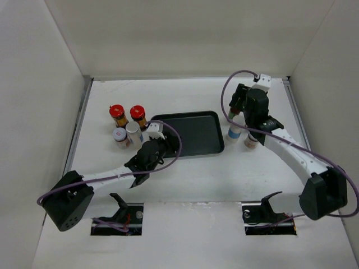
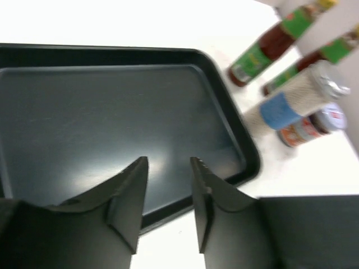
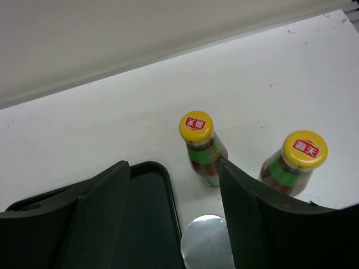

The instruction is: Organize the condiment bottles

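Two yellow-capped bottles are stood upright, caps upward, just beyond the right gripper, which is spread wide and empty.

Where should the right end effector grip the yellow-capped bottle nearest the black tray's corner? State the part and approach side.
Probably the neck just under the cap of the slim, dark, yellow-capped bottle, coming in from the side, nearly level. It stands upright, and a round silver-topped jar crowds its near side. The open right end effector hangs above them.
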Controlling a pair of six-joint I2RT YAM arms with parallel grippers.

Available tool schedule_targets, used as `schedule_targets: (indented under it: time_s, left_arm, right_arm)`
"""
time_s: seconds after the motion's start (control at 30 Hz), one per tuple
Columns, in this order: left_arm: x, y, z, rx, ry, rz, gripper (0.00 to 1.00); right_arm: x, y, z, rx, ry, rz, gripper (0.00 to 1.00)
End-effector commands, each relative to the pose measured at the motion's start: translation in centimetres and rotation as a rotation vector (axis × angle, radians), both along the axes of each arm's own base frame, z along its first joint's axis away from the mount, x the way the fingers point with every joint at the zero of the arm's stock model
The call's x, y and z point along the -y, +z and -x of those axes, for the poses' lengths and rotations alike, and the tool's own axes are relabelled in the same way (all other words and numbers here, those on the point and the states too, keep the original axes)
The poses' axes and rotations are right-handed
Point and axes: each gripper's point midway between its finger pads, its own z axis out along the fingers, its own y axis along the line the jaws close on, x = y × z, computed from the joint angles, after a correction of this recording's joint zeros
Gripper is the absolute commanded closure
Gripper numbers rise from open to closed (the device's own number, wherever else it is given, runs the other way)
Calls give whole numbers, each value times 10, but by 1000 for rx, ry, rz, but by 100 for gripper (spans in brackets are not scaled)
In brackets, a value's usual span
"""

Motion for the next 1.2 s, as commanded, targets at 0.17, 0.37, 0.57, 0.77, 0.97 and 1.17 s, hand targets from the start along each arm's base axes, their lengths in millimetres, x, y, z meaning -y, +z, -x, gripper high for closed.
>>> schedule_targets:
  time_s: [0.17, 0.37, 0.57, 0.77, 0.97, 1.17]
  left_arm:
    - [18, 26, 12, 99, -78, 144, 57]
    - [20, 21, 12, 77, -80, 154, 53]
    - [27, 10, 11, 40, -98, 153, 51]
    - [23, 13, 11, 53, -91, 170, 49]
    - [21, 14, 11, 56, -81, 181, 47]
    - [18, 15, 9, 58, -72, 187, 45]
  right_arm:
    - [13, -6, -39, -53, -31, 52, 30]
    - [9, -28, -61, -109, -28, 84, 36]
    - [10, -25, -69, -74, -46, 83, 50]
    - [18, -24, -71, -76, -82, 107, 67]
    - [11, 41, -58, 99, -67, 129, 70]
    - [-9, 97, -37, 222, -26, 115, 70]
